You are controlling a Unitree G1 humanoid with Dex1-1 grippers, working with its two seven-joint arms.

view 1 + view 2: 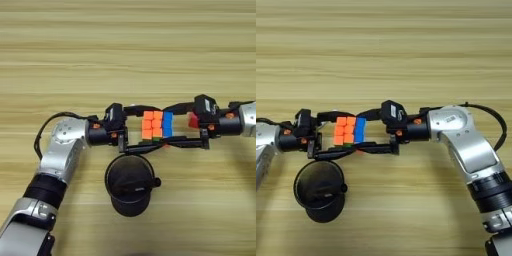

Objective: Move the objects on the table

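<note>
On the light wooden table [125, 50], the left hand [137, 127] reaches in from the left with its two black fingers spread wide, one along the far side and one along the near side of the multicolour puzzle cube [157, 125], bracketing it without clearly pinching it. Just nearer than the cube stands a black mesh cup [129, 186], upright. From the right, the right hand [368, 131] has its fingers likewise parted around the same cube, and a small red block [192, 120] shows just beside that hand.
</note>
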